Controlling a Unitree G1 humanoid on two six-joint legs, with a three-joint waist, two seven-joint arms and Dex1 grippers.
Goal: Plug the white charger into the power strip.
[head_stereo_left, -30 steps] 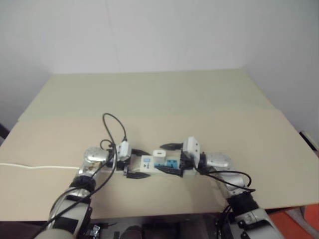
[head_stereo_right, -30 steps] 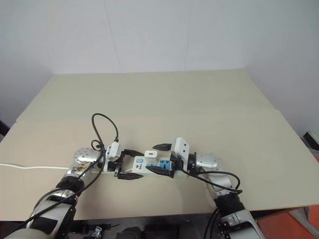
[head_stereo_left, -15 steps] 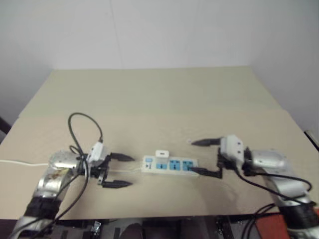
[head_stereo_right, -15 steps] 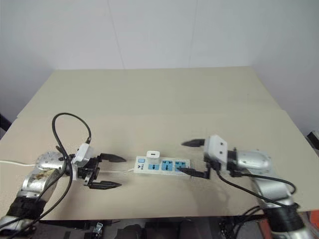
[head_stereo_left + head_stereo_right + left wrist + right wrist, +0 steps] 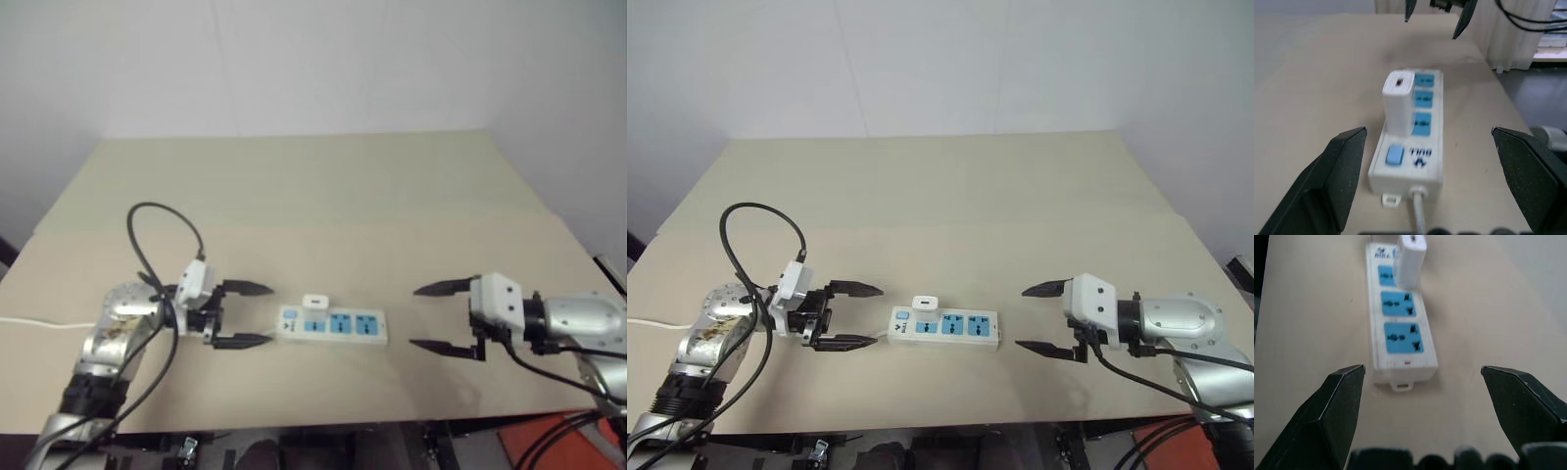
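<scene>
Left eye view has the power strip (image 5: 332, 325) lying flat near the front edge of the tan table (image 5: 323, 196), with the white charger (image 5: 314, 303) standing upright in the socket nearest the switch end. The left gripper (image 5: 257, 315) hangs just off that end, pointing level at it with its black fingers spread wide and holding nothing; the right gripper (image 5: 429, 318) hovers well apart from the far end, also spread and empty, aimed back toward the strip. Right eye view gives the same layout, and set against a second ago both arms have pulled outward: then the two grippers crowded the strip from either side, the right one over the sockets, whereas now bare table separates each from it, the right having swung much farther out. Left wrist view looks along the open fingers (image 5: 1337, 174) at the switch end, where the thin cord (image 5: 1419, 215) leaves the strip and the charger rises beside the blue button (image 5: 1395, 154); the other gripper's tips show beyond. Right wrist view faces the opposite end, two free blue sockets (image 5: 1398, 320) in front and the charger seated in the last one.
</scene>
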